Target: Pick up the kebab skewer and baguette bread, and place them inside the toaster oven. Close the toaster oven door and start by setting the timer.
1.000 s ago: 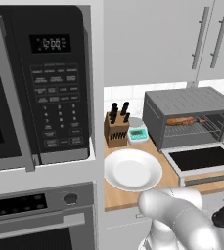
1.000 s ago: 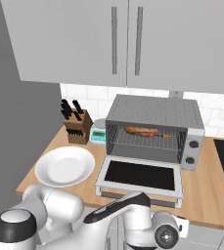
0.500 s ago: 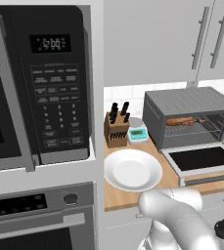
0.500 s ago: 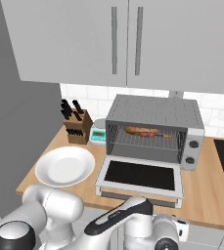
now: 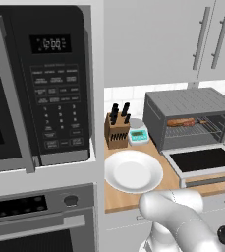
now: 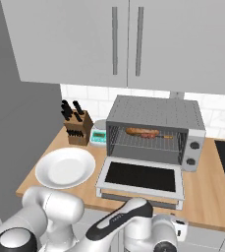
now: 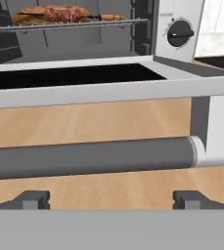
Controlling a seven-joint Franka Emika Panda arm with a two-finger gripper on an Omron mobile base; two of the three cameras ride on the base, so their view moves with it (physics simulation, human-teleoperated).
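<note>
Left base view, far left: a black microwave [image 5: 40, 83] with a glossy keypad, its left side cut off by the frame edge. Below it, a built-in oven [image 5: 35, 216] with 1 round knob; its lower part runs out of frame. On the wooden counter [image 5: 170, 183] to the right stand a knife block [image 5: 117, 132] with dark handles and a small scale [image 5: 138, 136], behind a round white plate [image 5: 133, 171].

Further right, the toaster oven [image 6: 155, 130]: boxy grey metal, ribbed top, wire rack inside, knobs on the right panel. The toaster oven door [image 6: 141, 178] lies dropped flat, dark glass in a silver frame. On the rack lie the baguette bread [image 7: 29, 15] and the kebab skewer [image 7: 69, 13], side by side; in both base views they blur into 1 brown shape, and where they touch is hard to tell. In the hand view the bread's left end is in view.

The gripper [image 7: 111, 199] sits low before the door, fingers spread wide, holding nothing. The door's dark round handle bar [image 7: 89, 156] crosses just above the fingertips [image 7: 33, 199]; contact cannot be judged. In the right base view part of the gripper shows beyond the white arm.
</note>
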